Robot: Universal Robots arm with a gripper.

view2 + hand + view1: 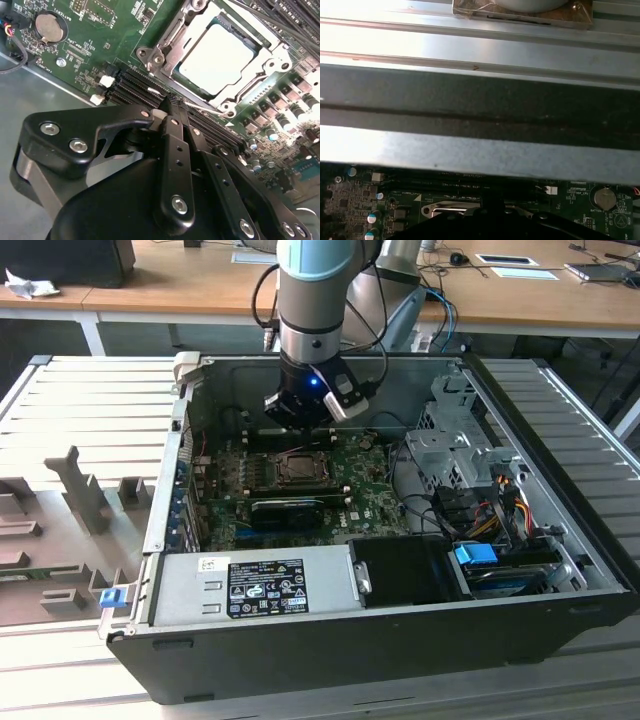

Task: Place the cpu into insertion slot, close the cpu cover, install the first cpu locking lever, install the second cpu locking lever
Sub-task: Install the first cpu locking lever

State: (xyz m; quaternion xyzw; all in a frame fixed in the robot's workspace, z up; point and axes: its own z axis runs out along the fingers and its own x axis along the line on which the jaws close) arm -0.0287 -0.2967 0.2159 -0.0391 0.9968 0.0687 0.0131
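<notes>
Computer case [560, 630]: black, lying open on a slatted grey tabletop [90, 400]; a wooden desk [150, 285] stands behind.

Robot arm [315, 290]: reaches down into the case over the far part of the board.

Power supply [250, 585]: grey box along the case's near edge, labelled on top.

Drive cage [450, 445]: bare metal, at the case's far corner on the exterior view's right, with coloured cables [495, 505] below it.

Circuit board [100, 30]: green, on the case floor; carries a round coin battery [50, 26] and black memory slots [145, 87].

End effector [172, 102]: black; fingers [175, 150] pressed together, clenched on nothing, tips hovering just above the memory slots beside the insertion slot.

Insertion slot [152, 55]: metal-rimmed socket near the middle of the board, just beside the memory slots.

Cpu cover [272, 62]: grey metal frame lying flat over the slot, framing the chip.

Cpu [217, 57]: pale silvery square, seated in the insertion slot and visible through the cover's cut-out.

Locking lever [200, 107]: thin wire rod running along the slot edge nearest the fingertips; whether it is latched cannot be told.
</notes>
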